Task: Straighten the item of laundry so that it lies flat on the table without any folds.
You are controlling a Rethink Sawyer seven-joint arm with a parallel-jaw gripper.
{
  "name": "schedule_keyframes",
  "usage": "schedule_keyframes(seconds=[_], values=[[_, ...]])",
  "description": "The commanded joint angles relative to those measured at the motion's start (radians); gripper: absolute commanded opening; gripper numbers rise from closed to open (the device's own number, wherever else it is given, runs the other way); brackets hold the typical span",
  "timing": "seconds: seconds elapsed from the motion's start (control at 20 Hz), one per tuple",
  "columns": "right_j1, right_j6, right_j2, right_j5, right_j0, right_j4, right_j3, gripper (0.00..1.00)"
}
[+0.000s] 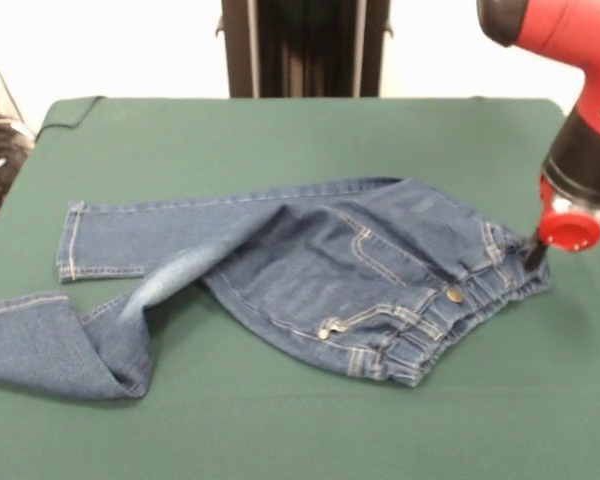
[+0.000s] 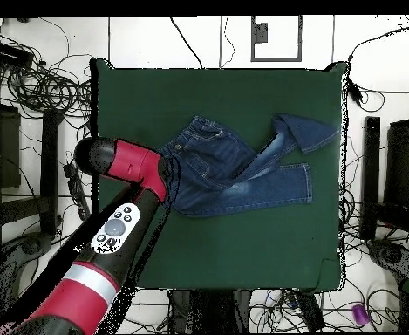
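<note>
The blue denim jeans (image 1: pixel 330 270) lie across the middle of the green table (image 1: pixel 280 140), waistband at the right. One leg runs flat to the left, cuff at the far left. The other leg is twisted and folded back on itself near the front left edge. My gripper (image 1: pixel 533 255) is down at the right end of the waistband, touching or just above the cloth; its tips are too dark and small to read. In the overhead view the jeans (image 2: pixel 234 170) lie mid-table (image 2: pixel 225 253), and my arm hides the gripper at the waistband's left end.
A black upright (image 1: pixel 305 45) stands behind the table's far edge. Cables (image 2: pixel 42 83) and dark stands surround the table. The table cloth is turned up at one far corner (image 1: pixel 70 110). Bare green surface lies on all sides of the jeans.
</note>
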Motion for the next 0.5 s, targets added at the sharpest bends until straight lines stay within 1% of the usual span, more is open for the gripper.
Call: schedule_keyframes(seconds=[0.05,0.15,0.2,0.35,0.5], values=[[-0.308,-0.219,0.302,-0.173,0.038,0.012,0.41,0.0],[-0.381,-0.269,0.361,-0.265,0.025,0.014,0.516,0.0],[-0.41,-0.275,0.383,-0.292,0.018,0.009,0.552,0.0],[-0.484,-0.276,0.431,-0.32,-0.008,-0.018,0.628,0.0],[-0.528,-0.249,0.437,-0.292,-0.016,-0.065,0.657,0.0]])
